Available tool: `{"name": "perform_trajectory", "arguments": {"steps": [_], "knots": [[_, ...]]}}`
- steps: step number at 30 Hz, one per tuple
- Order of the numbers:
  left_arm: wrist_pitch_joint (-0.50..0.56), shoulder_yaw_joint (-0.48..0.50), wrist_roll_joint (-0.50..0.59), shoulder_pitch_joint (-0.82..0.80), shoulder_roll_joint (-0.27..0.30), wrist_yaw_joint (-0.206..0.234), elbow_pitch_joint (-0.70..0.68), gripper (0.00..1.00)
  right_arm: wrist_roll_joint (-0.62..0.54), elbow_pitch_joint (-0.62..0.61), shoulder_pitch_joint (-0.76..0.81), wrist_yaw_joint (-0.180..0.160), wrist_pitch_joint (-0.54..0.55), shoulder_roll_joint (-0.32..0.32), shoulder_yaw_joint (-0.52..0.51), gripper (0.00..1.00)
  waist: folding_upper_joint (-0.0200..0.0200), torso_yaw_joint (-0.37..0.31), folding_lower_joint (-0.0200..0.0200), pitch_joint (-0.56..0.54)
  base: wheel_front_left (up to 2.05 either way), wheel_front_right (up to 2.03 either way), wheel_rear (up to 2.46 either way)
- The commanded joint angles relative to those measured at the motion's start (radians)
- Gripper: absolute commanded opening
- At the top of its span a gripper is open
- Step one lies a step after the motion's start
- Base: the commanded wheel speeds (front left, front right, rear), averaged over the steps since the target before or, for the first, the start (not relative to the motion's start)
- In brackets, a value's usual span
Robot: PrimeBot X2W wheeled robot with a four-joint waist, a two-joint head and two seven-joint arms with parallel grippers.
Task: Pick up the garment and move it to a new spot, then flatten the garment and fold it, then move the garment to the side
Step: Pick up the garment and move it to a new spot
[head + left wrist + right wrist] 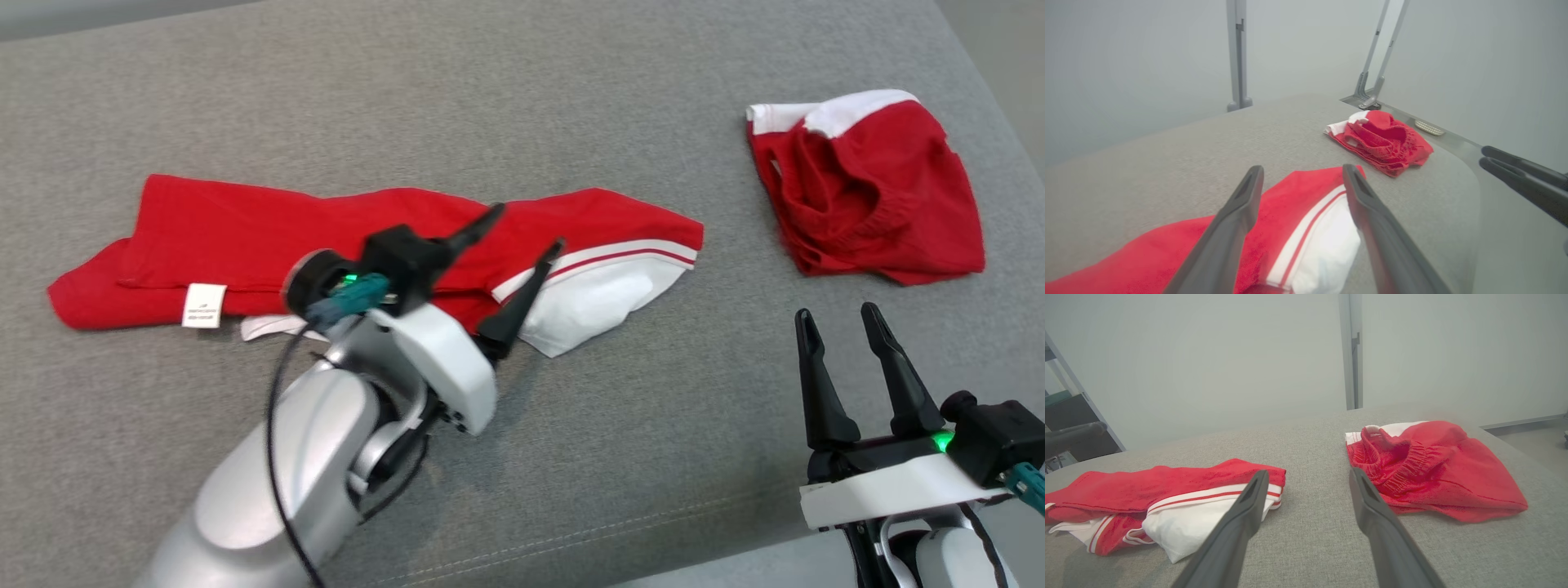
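Where the garment (245, 220) lies: stretched long across the left half of the bench (522, 98), roughly parallel to its near edge.
Garment's look: red and loosely doubled over, with a white panel (596, 302) and red-and-white stripes at the end nearest the bench's middle. That end also shows in the left wrist view (1290, 196) and the right wrist view (1167, 482).
Care tag (203, 305): white, on the near hem toward the garment's left end.
Left claw (526, 233): spread wide above the striped end with nothing pinched between the fingers. Whether the tips touch the cloth cannot be told. The left wrist view (1302, 171) shows red cloth and the white panel in the gap.
Right claw (837, 312): wide and empty, by the bench's near right corner and well apart from both garments. Its fingers point toward the far edge (1308, 473).
Second garment (865, 196): red with a white band, crumpled in a heap near the far right corner, its elastic waistband showing (1433, 469).
Bench: grey woven cover with a seam along the near edge.
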Motion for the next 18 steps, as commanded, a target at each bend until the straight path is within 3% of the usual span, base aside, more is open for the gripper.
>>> {"name": "perform_trajectory", "arguments": {"steps": [1, 6, 7, 12, 18], "knots": [[-0.027, 0.082, 0.008, 0.018, 0.059, 0.055, -0.072, 1.0, -0.024, -0.02, -0.029, 0.004, 0.015, -0.01, 0.019, 1.0, 0.0, 0.079, 0.0, -0.042, 0.0, 0.0, 0.0], [-0.109, 0.235, 0.006, 0.113, 0.159, 0.19, -0.164, 1.0, -0.059, -0.021, -0.035, 0.004, 0.037, -0.013, 0.022, 1.0, 0.0, 0.165, 0.0, -0.071, 0.0, 0.0, 0.0], [-0.109, 0.235, 0.006, 0.113, 0.159, 0.19, -0.164, 1.0, -0.059, -0.021, -0.035, 0.004, 0.037, -0.013, 0.022, 1.0, 0.0, 0.165, 0.0, -0.071, 0.0, 0.0, 0.0], [-0.195, 0.384, -0.019, 0.23, 0.24, 0.282, -0.205, 1.0, -0.085, -0.013, -0.036, 0.004, 0.054, -0.037, 0.039, 1.0, 0.0, 0.225, 0.0, -0.096, 0.0, 0.0, 0.0], [-0.284, 0.516, -0.049, 0.385, 0.285, 0.327, -0.208, 1.0, -0.092, 0.002, -0.011, 0.004, 0.064, -0.056, 0.049, 1.0, 0.0, 0.27, 0.0, -0.143, 0.0, 0.0, 0.0]]}}
